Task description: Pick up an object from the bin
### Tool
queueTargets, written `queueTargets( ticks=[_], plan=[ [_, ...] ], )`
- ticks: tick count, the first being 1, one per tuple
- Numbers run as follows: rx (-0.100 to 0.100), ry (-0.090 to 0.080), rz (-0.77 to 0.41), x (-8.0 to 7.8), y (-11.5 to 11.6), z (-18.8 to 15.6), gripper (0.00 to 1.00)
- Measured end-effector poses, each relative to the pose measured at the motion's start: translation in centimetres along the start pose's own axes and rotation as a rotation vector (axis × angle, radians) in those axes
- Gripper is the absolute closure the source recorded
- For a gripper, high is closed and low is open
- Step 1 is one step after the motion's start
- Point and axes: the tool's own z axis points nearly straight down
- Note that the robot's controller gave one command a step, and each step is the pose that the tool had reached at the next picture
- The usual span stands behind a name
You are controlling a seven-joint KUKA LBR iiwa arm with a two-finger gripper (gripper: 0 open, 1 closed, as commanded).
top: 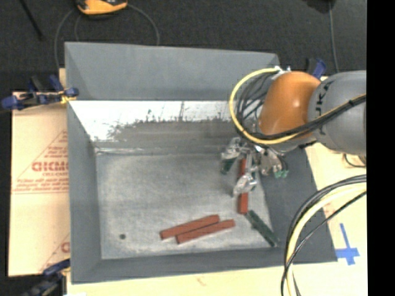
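Bin [154, 184] shot from above, with the arm [342, 113] coming in from the right, its orange cover [285, 103] and a loop of cables [242, 100] hanging over the right rear part of the floor. End effector [247, 182] sits low on the right side of the bin, close to the right wall and about midway between back and front. As far as I can tell it's clenched on a red stick [243, 203]: the stick runs roughly upright between the metal fingers, and its lower end pokes out below them toward the floor. Can't say whether that end touches the floor or hangs just above it. Just below and to the right of it a green stick [261, 227] lies flat on a diagonal, pointing toward the front right corner, near the red stick's tip but apart from it as far as I can see. Further left along the front of the floor, two loose sticks [197, 228], same reddish brown, lie side by side and touching, slightly offset lengthwise, well apart from the end effector. A small dark speck [121, 237] sits near the front left corner.
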Motion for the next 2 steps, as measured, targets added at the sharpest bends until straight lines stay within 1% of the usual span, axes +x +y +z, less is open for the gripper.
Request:
queueTargets(
  ticks=[1,2],
  plan=[
    [0.001,0.001,-0.018,0.8,-1.0,0.0,0.00],
    [0.002,0.018,-0.244,-1.1,-1.0,-1.5,0.00]
  ],
)
